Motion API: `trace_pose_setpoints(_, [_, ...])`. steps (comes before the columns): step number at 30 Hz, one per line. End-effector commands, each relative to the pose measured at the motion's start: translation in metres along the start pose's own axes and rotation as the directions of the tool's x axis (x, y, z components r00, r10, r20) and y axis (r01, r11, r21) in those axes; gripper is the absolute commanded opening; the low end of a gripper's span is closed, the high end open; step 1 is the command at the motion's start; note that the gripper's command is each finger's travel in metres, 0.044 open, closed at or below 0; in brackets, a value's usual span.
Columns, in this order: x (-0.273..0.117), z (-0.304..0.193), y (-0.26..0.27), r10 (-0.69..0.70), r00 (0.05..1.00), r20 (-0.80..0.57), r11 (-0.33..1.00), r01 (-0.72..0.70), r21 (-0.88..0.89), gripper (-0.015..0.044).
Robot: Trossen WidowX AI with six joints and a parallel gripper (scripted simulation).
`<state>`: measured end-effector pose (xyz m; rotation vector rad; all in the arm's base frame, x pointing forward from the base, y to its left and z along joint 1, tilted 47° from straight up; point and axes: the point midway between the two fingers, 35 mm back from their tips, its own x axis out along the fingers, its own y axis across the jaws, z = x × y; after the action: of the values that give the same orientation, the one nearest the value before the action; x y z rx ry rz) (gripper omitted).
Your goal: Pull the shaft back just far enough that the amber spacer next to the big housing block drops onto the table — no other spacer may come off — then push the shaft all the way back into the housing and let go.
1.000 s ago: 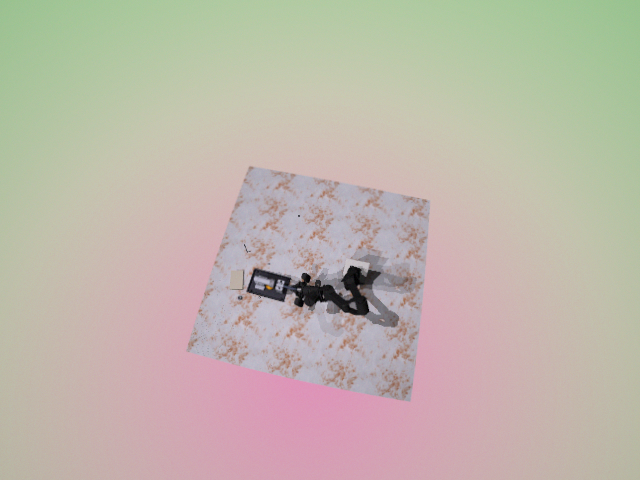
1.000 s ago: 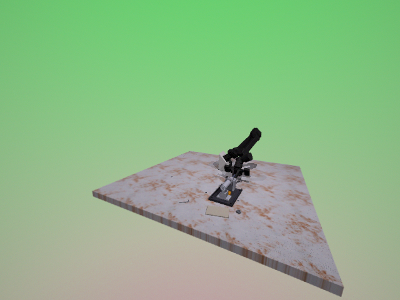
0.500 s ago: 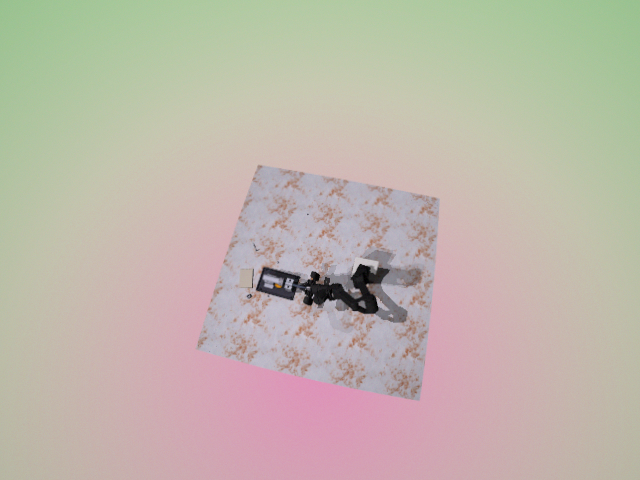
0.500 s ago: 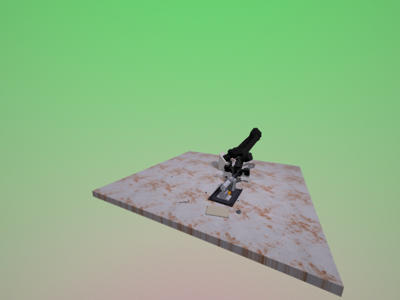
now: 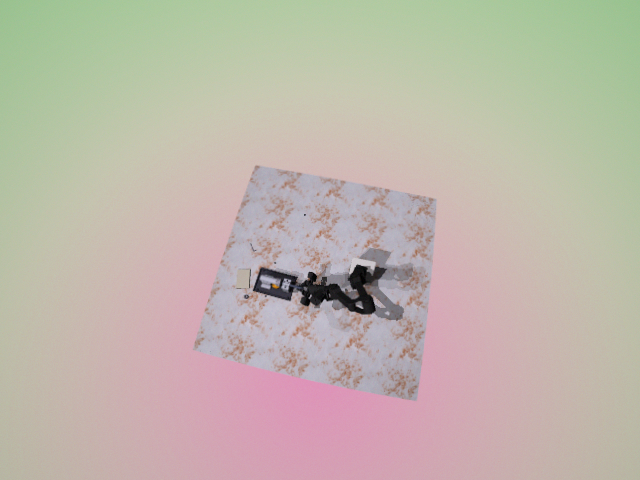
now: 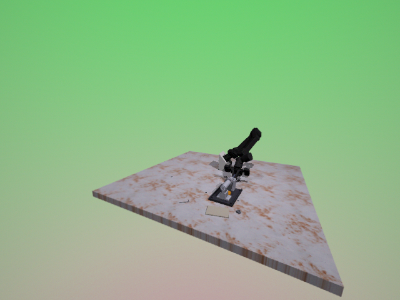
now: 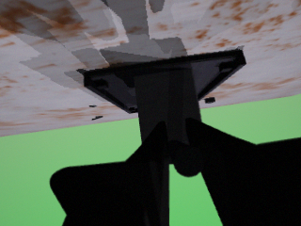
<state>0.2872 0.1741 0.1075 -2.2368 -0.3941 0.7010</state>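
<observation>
Claw (image 5: 303, 288) (image 6: 236, 175) (image 7: 175, 125) is closed firmly on the shaft (image 5: 296, 287) (image 6: 233, 176) (image 7: 188, 162), whose round end shows at the fingers. Too loose a bite could let it slip during the push; a skewed wrist could bend the line and jam it.

Just ahead of the claw stands the post (image 5: 286, 284) (image 6: 233, 185) (image 7: 165, 94), on the dark base (image 5: 283, 297) (image 6: 219, 202) (image 7: 235, 60). Pulling farther back now could free another spacer; how many remain threaded is too small to tell.

Beyond the post, the amber spacer (image 5: 275, 285) (image 6: 229, 192) sits low beside the housing (image 5: 267, 279) (image 6: 225, 185), apparently off the shaft and over the base. Whether it has settled is unclear. If it leans in the shaft's path, the push could pinch it. The likely next move is straight ahead, away from the arm; letting go early would leave the shaft short of its seat.

Farthest from the claw lie the pale pad (image 5: 243, 279) (image 6: 217, 211) and a small dark ring (image 5: 246, 296) (image 6: 238, 211), both outside the work.
</observation>
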Motion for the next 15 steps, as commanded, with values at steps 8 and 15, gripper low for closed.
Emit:
trace_pose_setpoints(8, [0.0022, -0.0042, -0.0008, 0.007, 1.000, -0.015, 1.000, -0.007, 0.000, 0.0000])
trace_pose_setpoints(15, [0.0016, -0.0038, -0.0007, 0.007, 1.000, -0.015, 1.000, -0.007, 0.000, 0.0000])
